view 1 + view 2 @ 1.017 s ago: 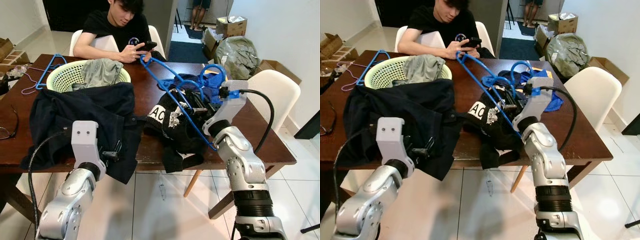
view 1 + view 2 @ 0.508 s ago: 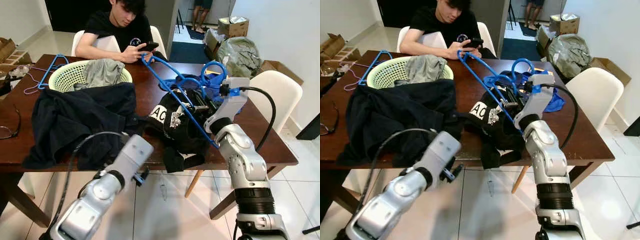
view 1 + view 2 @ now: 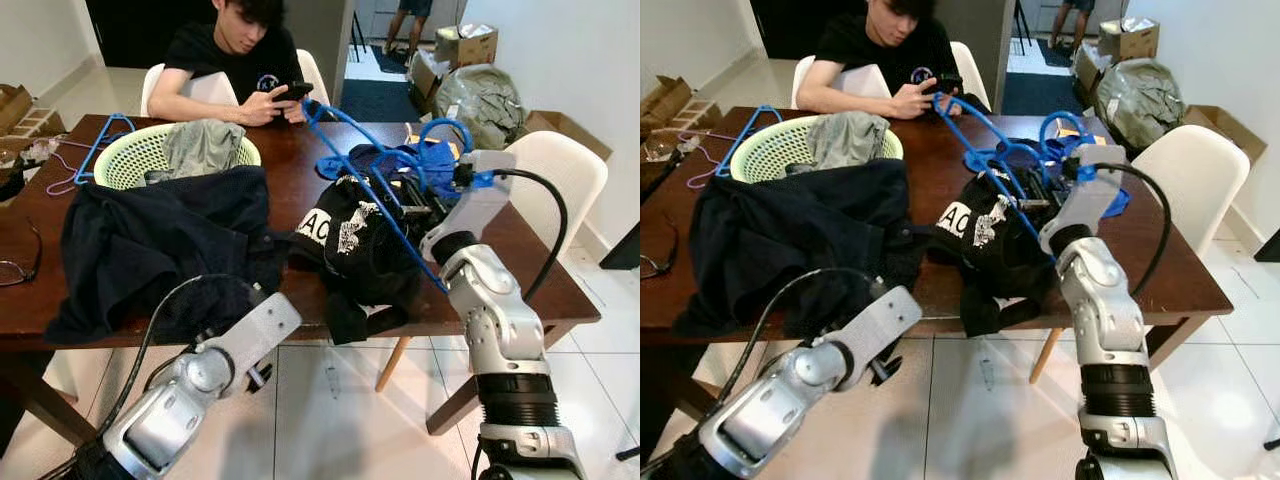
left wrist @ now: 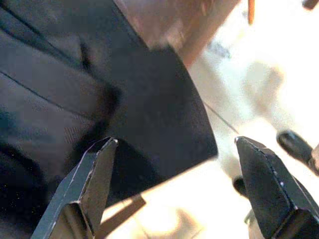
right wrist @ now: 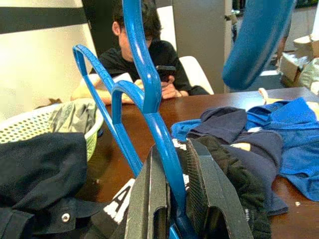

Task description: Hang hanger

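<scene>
My right gripper (image 3: 418, 207) is shut on a blue plastic hanger (image 3: 365, 178). The hanger slants up over a black garment with white print (image 3: 350, 240) in the middle of the brown table (image 3: 520, 270). Between the black fingers (image 5: 149, 194) the hanger's bar (image 5: 164, 149) is clamped, and one shoulder end (image 5: 94, 64) points toward the far side. My left gripper (image 4: 179, 189) is open and holds nothing. It sits low under the table's front edge (image 3: 255, 372), facing a dark navy jacket (image 3: 150, 240) that hangs over that edge.
A person (image 3: 240, 60) sits at the far side with a phone. A green laundry basket (image 3: 130, 160) with clothes stands at the back left, another blue hanger (image 3: 100, 140) against it. Blue cloth (image 3: 440, 160) lies behind the right gripper. A white chair (image 3: 560, 170) stands on the right.
My left arm has dropped from beside the jacket to below the table edge. The right gripper still holds the hanger, lifted slightly.
</scene>
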Tool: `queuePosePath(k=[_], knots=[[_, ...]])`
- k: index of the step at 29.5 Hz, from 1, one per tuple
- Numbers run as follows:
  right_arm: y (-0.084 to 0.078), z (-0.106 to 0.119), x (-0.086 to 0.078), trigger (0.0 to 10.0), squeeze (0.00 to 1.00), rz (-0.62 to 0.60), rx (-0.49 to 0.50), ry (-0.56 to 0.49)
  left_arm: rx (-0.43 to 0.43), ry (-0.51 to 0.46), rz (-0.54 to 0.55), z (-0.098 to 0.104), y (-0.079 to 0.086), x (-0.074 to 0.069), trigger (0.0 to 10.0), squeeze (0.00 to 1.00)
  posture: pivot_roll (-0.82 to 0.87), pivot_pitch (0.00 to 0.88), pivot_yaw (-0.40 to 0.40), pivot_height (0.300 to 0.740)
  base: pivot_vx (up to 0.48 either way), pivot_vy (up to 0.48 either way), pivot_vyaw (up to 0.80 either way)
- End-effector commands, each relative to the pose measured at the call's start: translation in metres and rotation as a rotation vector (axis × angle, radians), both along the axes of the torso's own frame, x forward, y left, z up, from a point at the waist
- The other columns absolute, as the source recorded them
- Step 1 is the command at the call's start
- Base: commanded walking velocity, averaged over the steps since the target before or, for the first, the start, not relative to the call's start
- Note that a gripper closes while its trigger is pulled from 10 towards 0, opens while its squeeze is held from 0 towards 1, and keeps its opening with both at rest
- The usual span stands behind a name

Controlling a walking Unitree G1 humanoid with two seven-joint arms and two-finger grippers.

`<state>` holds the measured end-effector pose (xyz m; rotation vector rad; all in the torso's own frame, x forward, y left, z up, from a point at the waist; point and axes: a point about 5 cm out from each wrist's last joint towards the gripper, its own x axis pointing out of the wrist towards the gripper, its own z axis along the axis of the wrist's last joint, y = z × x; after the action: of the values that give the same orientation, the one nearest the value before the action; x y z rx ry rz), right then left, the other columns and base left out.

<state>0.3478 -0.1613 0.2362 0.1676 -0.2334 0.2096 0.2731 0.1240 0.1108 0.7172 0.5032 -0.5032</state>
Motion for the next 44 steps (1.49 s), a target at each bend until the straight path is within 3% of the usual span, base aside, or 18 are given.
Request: queuePosePath(k=[1, 9, 12, 15, 17, 27, 28, 33, 44], knots=[[-0.002, 0.007, -0.001, 10.0, 0.0, -0.011, 0.002, -0.021, 0.025, 0.038, -0.021, -0.008, 0.002, -0.003, 10.0, 0.0, -0.02, 0.081, -0.036, 0.74, 0.0, 0.0, 0.0], [-0.007, 0.01, -0.004, 10.0, 0.0, -0.037, 0.002, -0.033, 0.098, 0.037, -0.11, -0.017, 0.002, -0.003, 10.0, 0.0, -0.04, 0.087, -0.009, 0.74, 0.0, 0.0, 0.0], [-0.011, 0.011, -0.007, 10.0, 0.0, -0.062, 0.008, -0.043, 0.216, -0.091, -0.185, -0.017, 0.003, 0.009, 10.0, 0.0, -0.05, 0.088, 0.007, 0.74, 0.0, 0.0, 0.0], [-0.013, 0.011, -0.009, 10.0, 0.0, -0.07, 0.01, -0.044, 0.263, -0.126, -0.203, -0.018, 0.005, 0.012, 10.0, 0.0, -0.05, 0.088, 0.012, 0.74, 0.0, 0.0, 0.0], [-0.015, 0.011, -0.01, 10.0, 0.0, -0.08, 0.014, -0.046, 0.341, -0.183, -0.217, -0.017, 0.011, 0.017, 10.0, 0.0, -0.06, 0.09, 0.019, 0.74, 0.0, 0.0, 0.0], [-0.018, 0.013, -0.011, 10.0, 0.0, -0.094, 0.023, -0.049, 0.422, -0.241, -0.224, -0.019, 0.024, 0.023, 10.0, 0.0, -0.05, 0.089, 0.023, 0.74, 0.0, 0.0, 0.0], [-0.018, 0.013, -0.011, 10.0, 0.0, -0.094, 0.024, -0.048, 0.427, -0.257, -0.222, -0.018, 0.026, 0.024, 0.0, 0.0, -0.05, 0.091, 0.022, 0.74, 0.0, 0.0, 0.0], [-0.017, 0.013, -0.01, 10.0, 0.0, -0.092, 0.027, -0.047, 0.434, -0.343, -0.205, -0.009, 0.029, 0.03, 0.0, 0.0, -0.05, 0.09, 0.021, 0.74, 0.0, 0.0, 0.0], [-0.016, 0.012, -0.01, 10.0, 0.0, -0.088, 0.028, -0.049, 0.433, -0.383, -0.191, -0.006, 0.037, 0.034, 0.0, 0.0, -0.05, 0.075, 0.023, 0.74, 0.0, 0.0, 0.0]])
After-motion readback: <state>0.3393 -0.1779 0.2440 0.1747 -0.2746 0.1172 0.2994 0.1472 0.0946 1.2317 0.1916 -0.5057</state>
